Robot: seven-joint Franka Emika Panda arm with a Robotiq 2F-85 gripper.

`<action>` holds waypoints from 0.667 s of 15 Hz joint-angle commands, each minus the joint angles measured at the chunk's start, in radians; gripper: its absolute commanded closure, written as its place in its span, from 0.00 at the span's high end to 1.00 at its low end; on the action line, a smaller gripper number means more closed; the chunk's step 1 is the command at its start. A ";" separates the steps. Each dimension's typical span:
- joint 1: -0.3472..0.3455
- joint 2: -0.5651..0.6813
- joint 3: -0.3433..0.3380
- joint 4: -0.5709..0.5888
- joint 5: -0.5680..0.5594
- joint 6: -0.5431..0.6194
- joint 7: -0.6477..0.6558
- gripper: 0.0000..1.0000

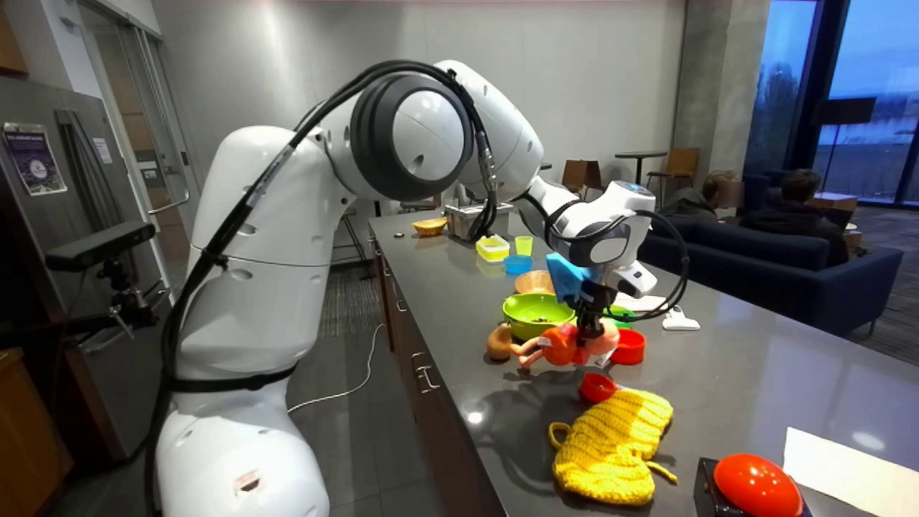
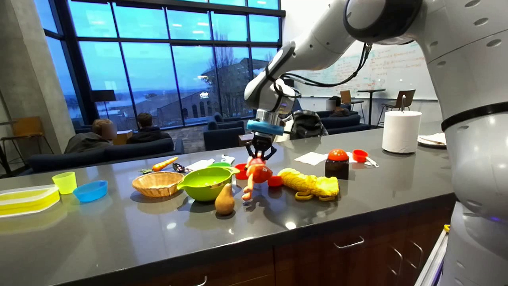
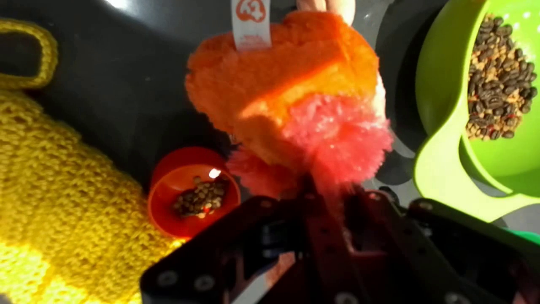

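Just beside the green bowl [image 2: 202, 192], plush toy [image 2: 260, 173] hangs pinched in the gripper [image 2: 260, 157] by pink fluff [image 3: 344, 137]. Such soft stuff may slip loose; legs [image 2: 249, 187], if swung, could topple the pear [image 2: 225, 201] beside the bowl.

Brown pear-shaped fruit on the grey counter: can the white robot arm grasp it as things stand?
Probably not: the black two-finger gripper is clamped on the orange-and-pink plush toy. The fruit itself looks free, standing uncovered beside the round lime-green bowl.
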 commanded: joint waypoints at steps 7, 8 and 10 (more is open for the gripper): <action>-0.023 -0.089 -0.065 -0.159 0.024 0.041 0.199 0.04; -0.025 -0.105 -0.070 -0.186 0.025 0.049 0.217 0.04; -0.029 -0.137 -0.076 -0.236 0.031 0.064 0.245 0.04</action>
